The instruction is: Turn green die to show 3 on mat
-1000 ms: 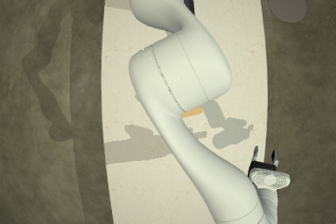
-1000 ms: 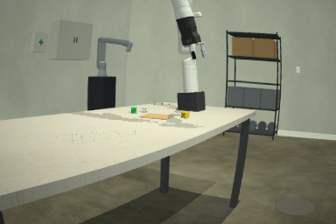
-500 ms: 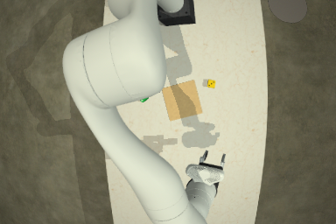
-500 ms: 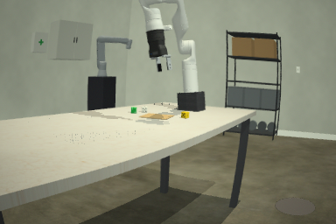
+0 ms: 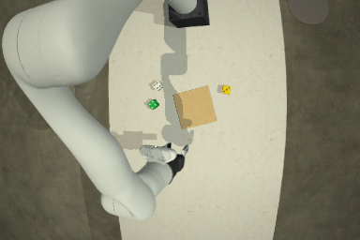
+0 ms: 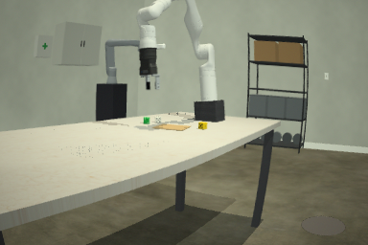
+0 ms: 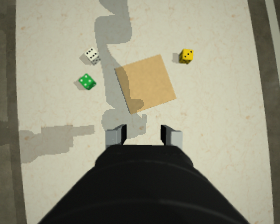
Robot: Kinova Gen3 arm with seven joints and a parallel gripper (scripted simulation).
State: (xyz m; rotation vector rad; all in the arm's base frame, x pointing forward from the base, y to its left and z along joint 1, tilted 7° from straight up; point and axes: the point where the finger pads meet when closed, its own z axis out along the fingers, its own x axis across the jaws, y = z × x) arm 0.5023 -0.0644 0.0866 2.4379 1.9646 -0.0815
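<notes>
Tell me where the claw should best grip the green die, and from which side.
Probably from straight above, on two opposite side faces: the green die sits alone on the table, off the mat, apart from the white die, and the open claw hangs high above.

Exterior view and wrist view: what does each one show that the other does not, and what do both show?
Only the exterior view shows the whole arm, a shelf rack, a wall cabinet and the table's legs. Only the wrist view clearly shows the top faces of the dice and the open gripper from behind. Both show the green die, the white die, the yellow die and the mat, with all three dice off the mat.
</notes>
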